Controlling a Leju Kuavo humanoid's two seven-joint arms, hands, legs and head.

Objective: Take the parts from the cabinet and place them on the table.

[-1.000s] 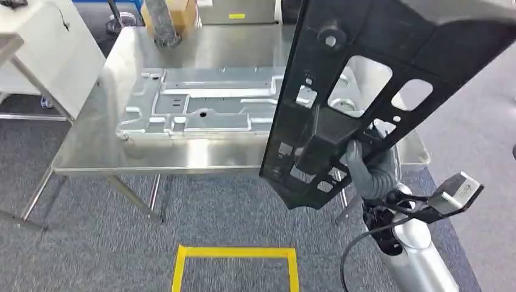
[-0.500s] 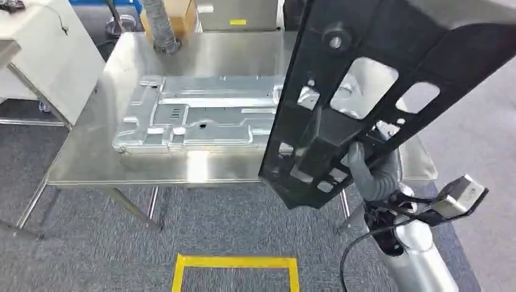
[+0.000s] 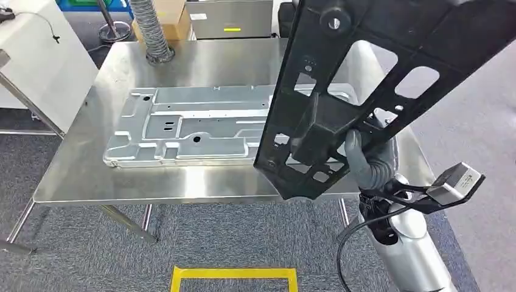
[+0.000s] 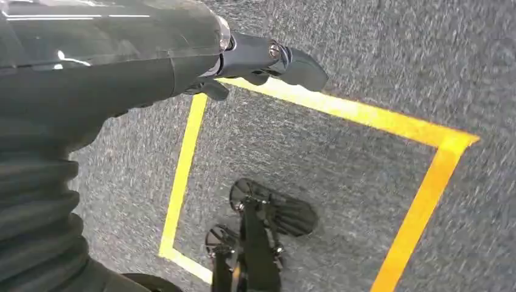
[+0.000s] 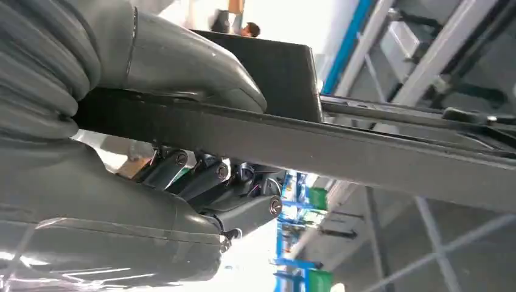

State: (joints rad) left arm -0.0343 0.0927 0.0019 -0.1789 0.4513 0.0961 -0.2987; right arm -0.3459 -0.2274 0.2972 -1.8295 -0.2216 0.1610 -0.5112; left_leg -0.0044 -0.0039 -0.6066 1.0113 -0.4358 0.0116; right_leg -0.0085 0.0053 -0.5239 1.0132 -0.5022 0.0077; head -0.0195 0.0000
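In the head view my right hand (image 3: 365,161) grips a large black panel with cut-outs (image 3: 341,118) by its lower part. The panel stands tilted in the air over the right end of the steel table (image 3: 182,182) and hides what lies behind it. A flat silver sheet-metal part (image 3: 188,125) lies on the table to the left of the panel. The right wrist view shows the thumb (image 5: 182,67) pressed on one face of the black panel (image 5: 365,152) and the dark fingers (image 5: 207,176) curled under it. My left hand (image 4: 268,58) hangs over the carpet, fingers stretched out and holding nothing.
A yellow tape square (image 3: 234,272) marks the grey carpet before the table. A white cabinet (image 3: 36,55) stands at the left. A grey ribbed hose (image 3: 149,33) stands on the table at its back left and a cardboard box (image 3: 173,12) sits behind the table. The yellow tape (image 4: 341,109) lies below the left hand.
The whole picture has shifted: the camera has moved nearer to the table, which now sits lower in the frame. The black panel stays gripped in my right hand.
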